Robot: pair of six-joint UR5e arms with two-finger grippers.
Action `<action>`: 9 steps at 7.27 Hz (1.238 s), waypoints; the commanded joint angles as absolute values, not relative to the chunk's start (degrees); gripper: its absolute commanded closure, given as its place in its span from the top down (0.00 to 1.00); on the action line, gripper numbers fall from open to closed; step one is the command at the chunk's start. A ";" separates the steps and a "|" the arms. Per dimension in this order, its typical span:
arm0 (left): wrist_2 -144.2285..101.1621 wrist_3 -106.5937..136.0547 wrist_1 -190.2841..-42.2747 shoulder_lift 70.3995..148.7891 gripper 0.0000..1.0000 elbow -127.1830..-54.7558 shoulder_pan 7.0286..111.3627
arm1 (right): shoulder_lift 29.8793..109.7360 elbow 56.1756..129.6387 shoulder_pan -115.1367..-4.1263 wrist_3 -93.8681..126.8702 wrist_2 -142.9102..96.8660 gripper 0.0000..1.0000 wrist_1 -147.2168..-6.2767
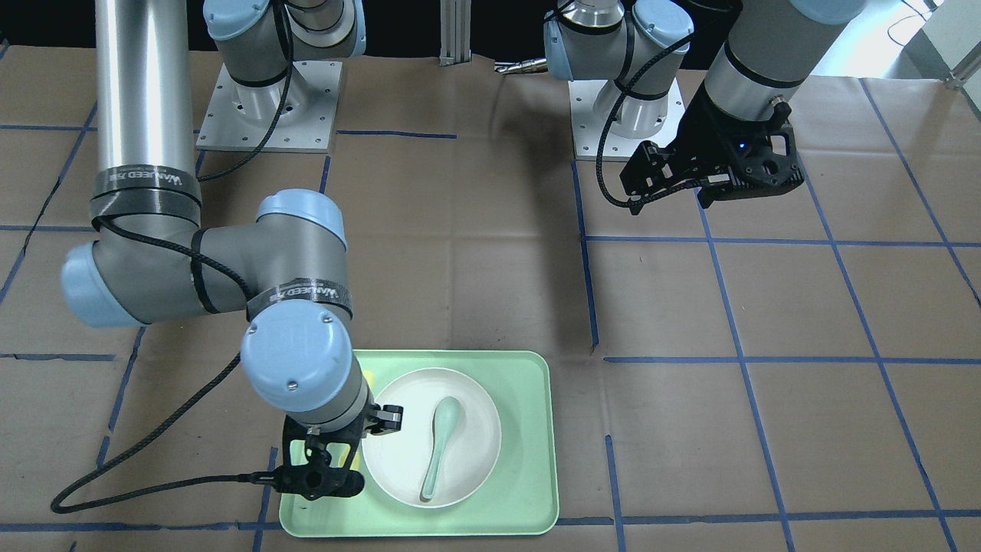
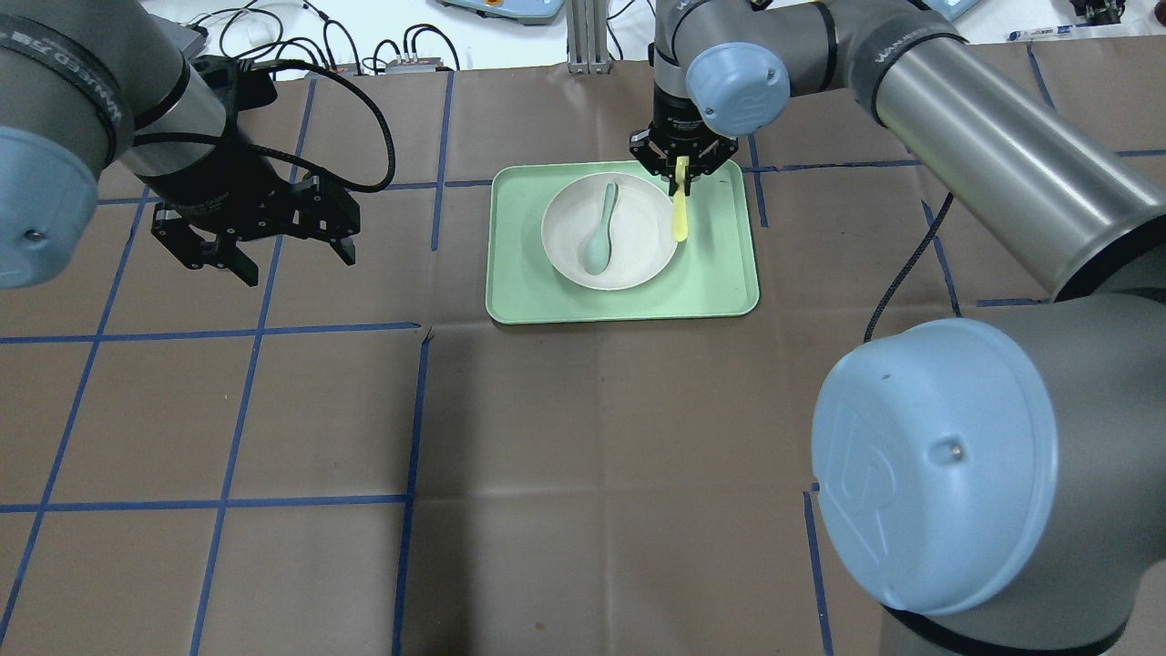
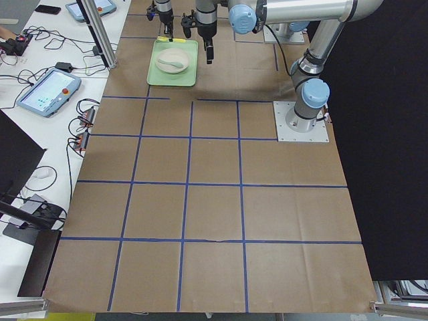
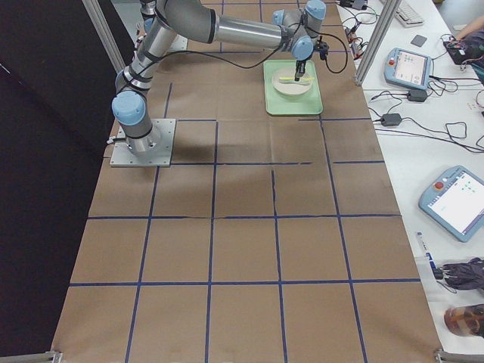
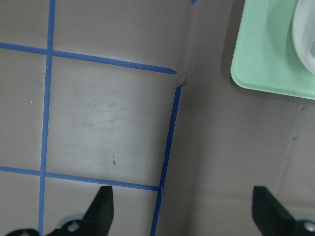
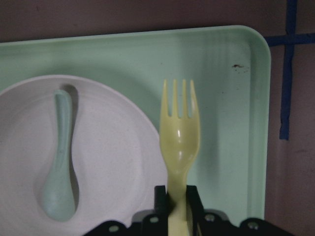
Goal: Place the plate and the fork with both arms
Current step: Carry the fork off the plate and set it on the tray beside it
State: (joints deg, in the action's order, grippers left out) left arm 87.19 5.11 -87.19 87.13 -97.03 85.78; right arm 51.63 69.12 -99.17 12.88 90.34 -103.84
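The off-white plate lies in the mint-green tray at the far middle of the table. My right gripper is over the tray's far right part, shut on the handle of the pale yellow fork. In the right wrist view the fork points tines forward over the tray, right beside the plate's rim. My left gripper is open and empty, above the bare table left of the tray. In the left wrist view its fingers are spread wide, with the tray's corner at the top right.
A grey-teal spoon lies in the plate. Blue tape lines grid the brown table cover. Both arm bases stand on the robot's side. Side tables with teach pendants and cables run along the far edge.
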 commanded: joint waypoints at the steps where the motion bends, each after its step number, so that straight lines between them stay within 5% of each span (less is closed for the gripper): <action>1: 87.19 5.19 -87.10 87.19 1.00 -97.03 85.78 | 50.98 74.67 -96.08 8.28 90.00 0.01 -105.97; 4: 87.19 5.19 -87.10 87.19 1.00 -97.03 85.78 | 49.66 79.98 -95.27 7.91 90.09 0.04 -116.81; 5: 87.19 5.10 -87.10 87.19 1.00 -97.03 85.78 | 49.57 79.98 -95.27 7.91 90.17 0.41 -116.89; 6: 87.19 5.18 -87.10 87.27 1.00 -97.03 85.78 | 49.74 79.55 -95.19 7.91 90.18 0.99 -116.89; 9: 87.19 5.19 -87.10 87.28 1.00 -97.03 85.78 | 54.55 79.62 -95.09 6.60 90.17 1.00 -113.66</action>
